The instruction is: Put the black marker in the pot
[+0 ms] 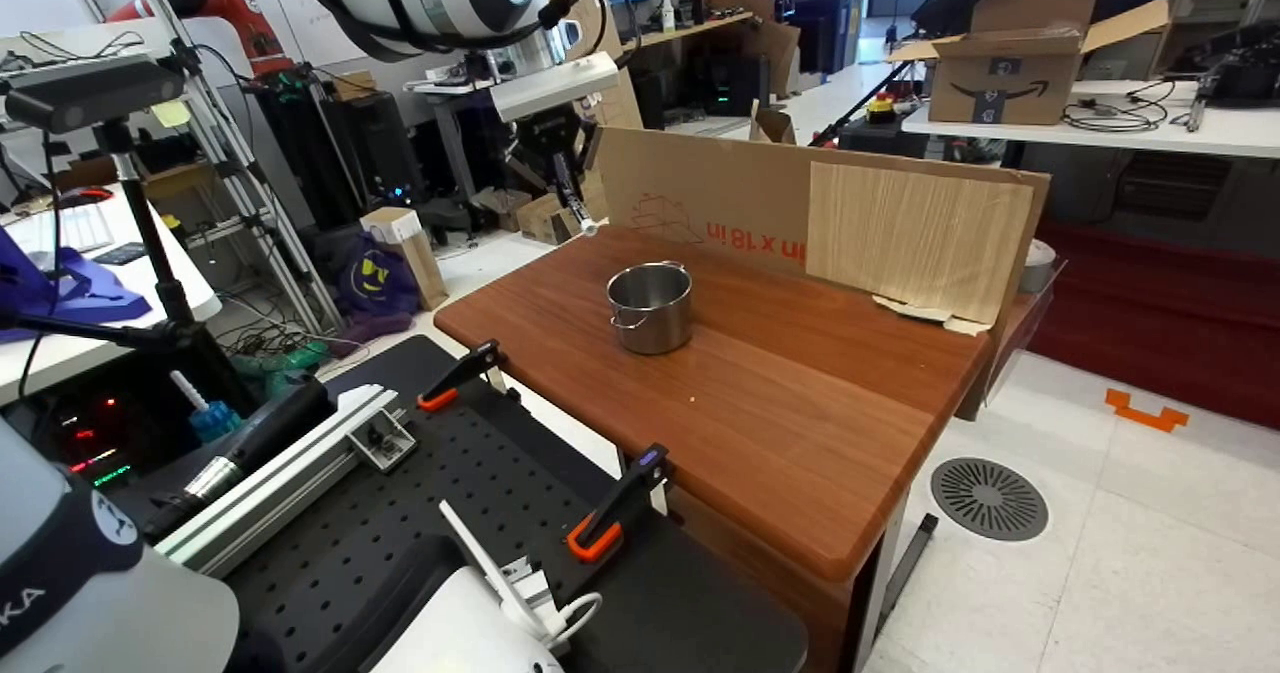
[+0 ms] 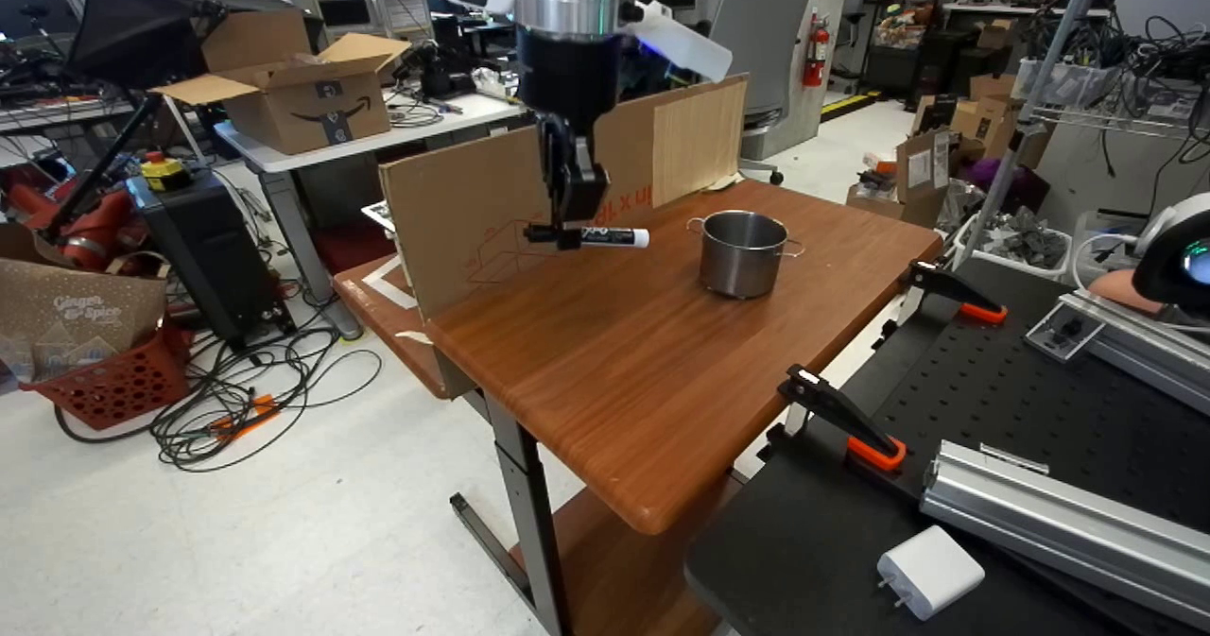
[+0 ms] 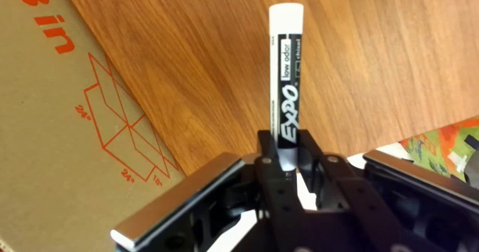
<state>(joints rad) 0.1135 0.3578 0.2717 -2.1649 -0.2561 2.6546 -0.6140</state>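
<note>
The black marker is an Expo pen with a black-and-white label and a white end. It shows in the wrist view [image 3: 286,68] and in an exterior view [image 2: 614,237], where it lies about level in the air. My gripper [image 3: 287,147] is shut on the marker near its cap end, also seen in both exterior views [image 1: 572,193] [image 2: 570,235]. The small grey metal pot [image 1: 655,328] stands upright on the brown table, also in an exterior view [image 2: 739,267]. The gripper is above the table near the cardboard, apart from the pot. The pot is out of the wrist view.
A tall cardboard sheet [image 1: 700,178] stands along one table edge, with a light wood-grain panel [image 1: 915,238] on it. Two black-and-orange clamps [image 1: 620,503] [image 1: 460,373] sit at the opposite edge beside a black perforated board [image 1: 480,493]. The pot has wire handles at its sides.
</note>
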